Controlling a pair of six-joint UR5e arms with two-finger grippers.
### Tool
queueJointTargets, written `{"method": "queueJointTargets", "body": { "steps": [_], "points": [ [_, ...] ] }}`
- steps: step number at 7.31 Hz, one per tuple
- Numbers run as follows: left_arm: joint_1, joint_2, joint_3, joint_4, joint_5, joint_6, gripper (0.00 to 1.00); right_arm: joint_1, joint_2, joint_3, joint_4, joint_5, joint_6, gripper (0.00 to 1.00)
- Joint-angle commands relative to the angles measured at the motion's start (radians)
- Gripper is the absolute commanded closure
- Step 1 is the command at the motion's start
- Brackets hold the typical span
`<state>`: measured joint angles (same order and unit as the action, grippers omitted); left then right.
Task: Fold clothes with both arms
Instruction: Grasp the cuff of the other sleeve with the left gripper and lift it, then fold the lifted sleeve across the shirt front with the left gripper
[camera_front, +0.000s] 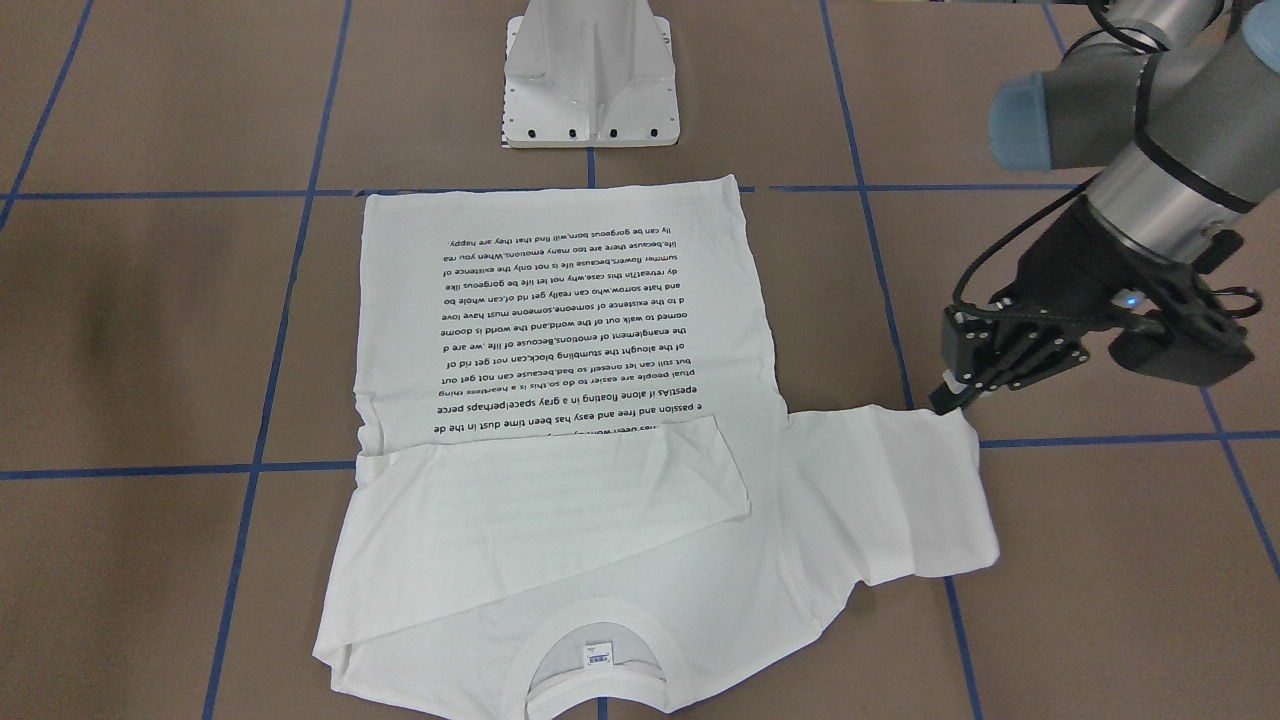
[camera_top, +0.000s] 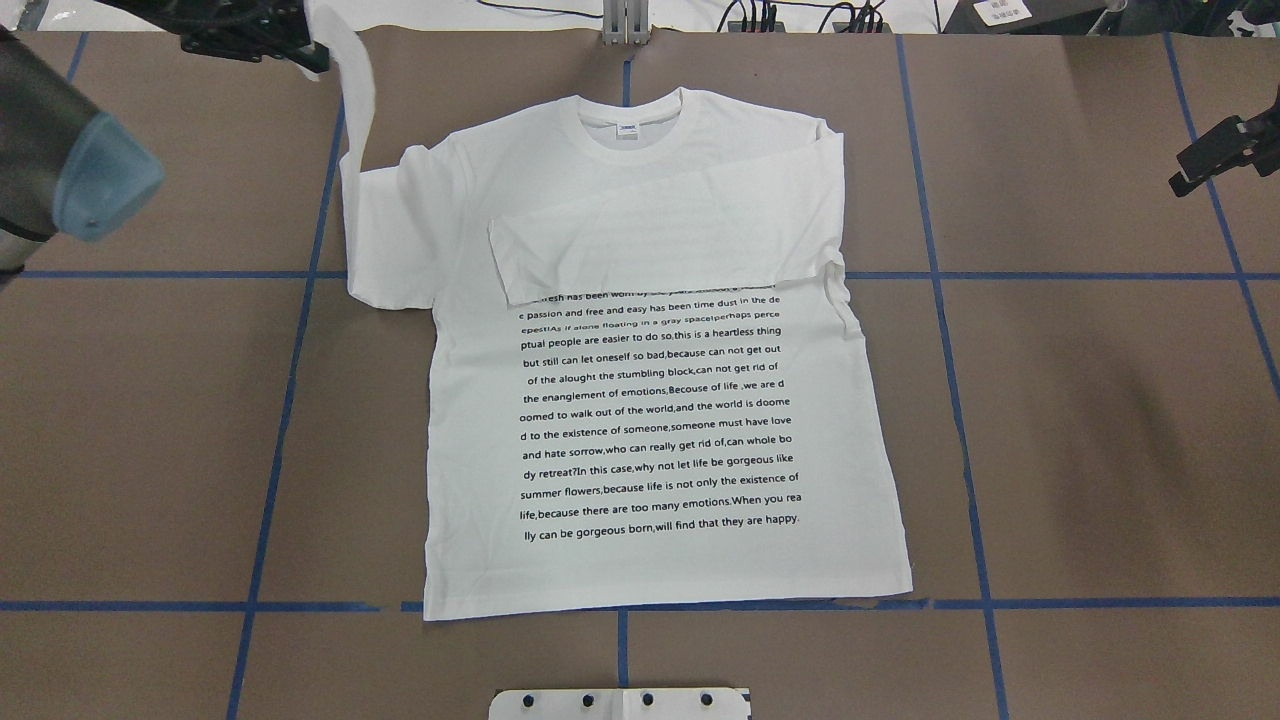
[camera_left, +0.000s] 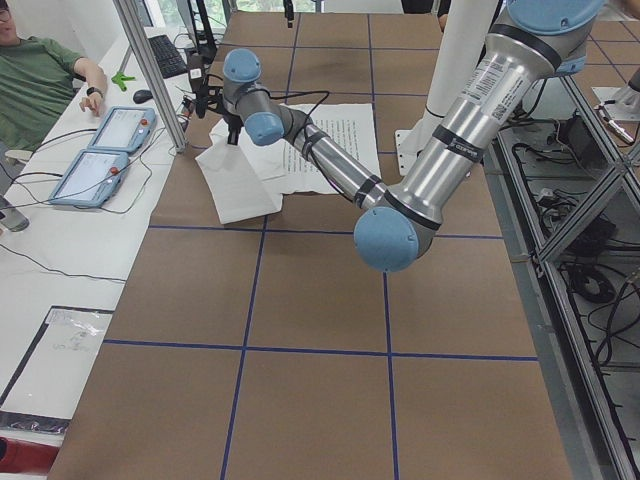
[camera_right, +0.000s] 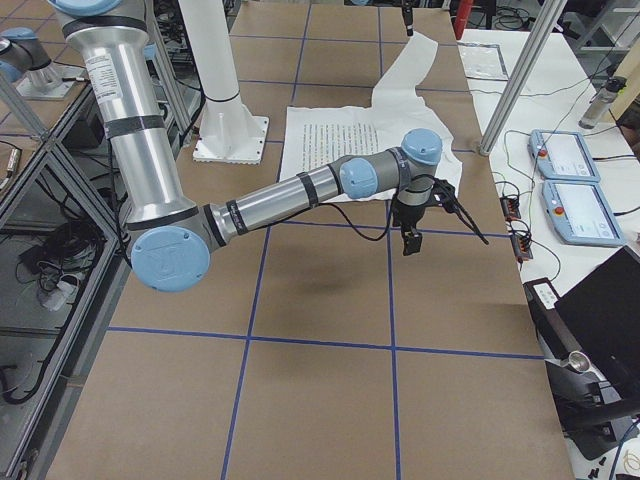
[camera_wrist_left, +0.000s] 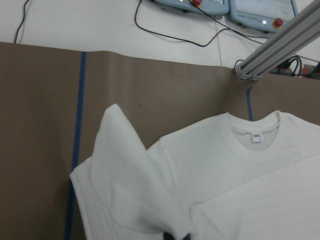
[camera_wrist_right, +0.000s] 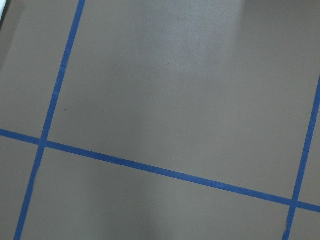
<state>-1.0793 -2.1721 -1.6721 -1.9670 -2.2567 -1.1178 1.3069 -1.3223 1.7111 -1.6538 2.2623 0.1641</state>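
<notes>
Evidently left pincer (camera_front: 947, 399) clamps T-shirt (camera_front: 560, 210) by its sleeve (camera_front: 890, 490) — right pincer (camera_top: 1188, 172), empty, open or shut unreadable.

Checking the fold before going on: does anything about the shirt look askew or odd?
Nothing damaged. The folded sleeve lies slanted across the T-shirt, hiding its top text lines; the other sleeve hangs from the left gripper, not yet folded.

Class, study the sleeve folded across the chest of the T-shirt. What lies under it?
The folded sleeve lies on the chest of the T-shirt. Its lower edge cuts across the top visible line of printed text; anything printed higher is covered.
</notes>
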Motion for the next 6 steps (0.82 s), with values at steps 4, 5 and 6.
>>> {"method": "queueJointTargets", "body": {
  "steps": [4,5,6],
  "points": [
    [0.218,-0.176,0.037,-0.006,0.188,-0.206,1.00,0.000,-0.001,-0.001,-0.001,0.019,0.000,0.00],
    [0.267,-0.205,0.063,-0.006,0.245,-0.221,1.00,0.000,-0.001,-0.001,-0.001,0.020,0.000,0.00],
    [0.303,-0.240,0.098,-0.009,0.270,-0.246,1.00,0.000,-0.001,-0.001,-0.003,0.020,0.000,0.00]
  ]
}}
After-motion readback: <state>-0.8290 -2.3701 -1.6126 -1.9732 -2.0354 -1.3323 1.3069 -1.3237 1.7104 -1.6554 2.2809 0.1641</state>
